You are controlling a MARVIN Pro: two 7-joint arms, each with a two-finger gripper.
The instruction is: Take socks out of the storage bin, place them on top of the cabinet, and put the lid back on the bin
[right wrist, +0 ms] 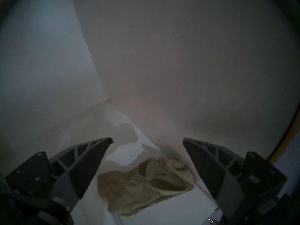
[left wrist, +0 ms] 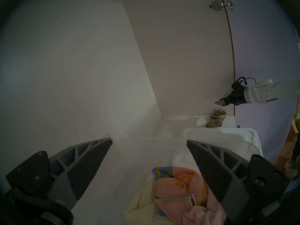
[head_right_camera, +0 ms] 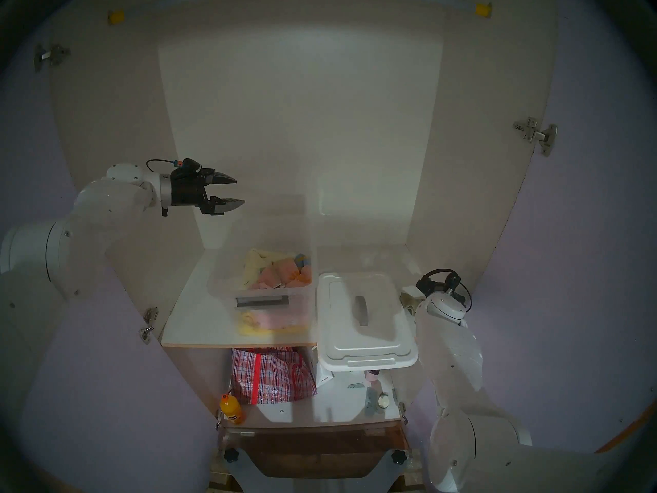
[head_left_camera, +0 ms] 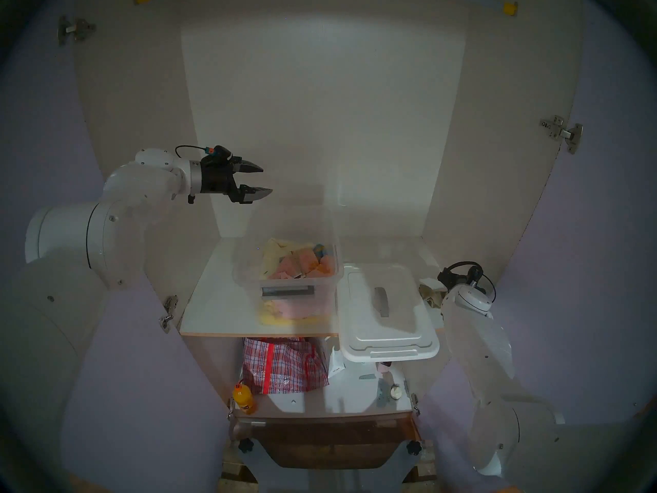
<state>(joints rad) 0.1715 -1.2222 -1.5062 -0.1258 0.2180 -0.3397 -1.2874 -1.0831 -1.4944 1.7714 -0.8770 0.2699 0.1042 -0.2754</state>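
Socks (right wrist: 144,185): the khaki bundle lies loose on the white shelf board of the cabinet (head_left_camera: 213,303), tucked against the right side wall near the front corner. In the right wrist view it sits low between the 2 spread fingers of the right gripper (right wrist: 147,141), touching neither, with its long axis running roughly across the gap from one finger to the other. The jaws are released and hold nothing; the left wrist view shows that gripper hanging above the bundle with clear air between.

The lid (head_left_camera: 385,314) lies flat just left of the socks, handle strip up, its long axis running front to back and its near end overhanging the shelf's front edge. Beside it, touching or nearly so, stands the storage bin (head_left_camera: 288,271), uncovered, with pink, yellow and blue cloth inside.

The left gripper (head_left_camera: 263,181) hovers high above the bin's left rear, jaws parted and empty.

Judged from this, the socks are placed and the lid is what remains. The right arm is nearer it; the lid must travel left onto the bin.
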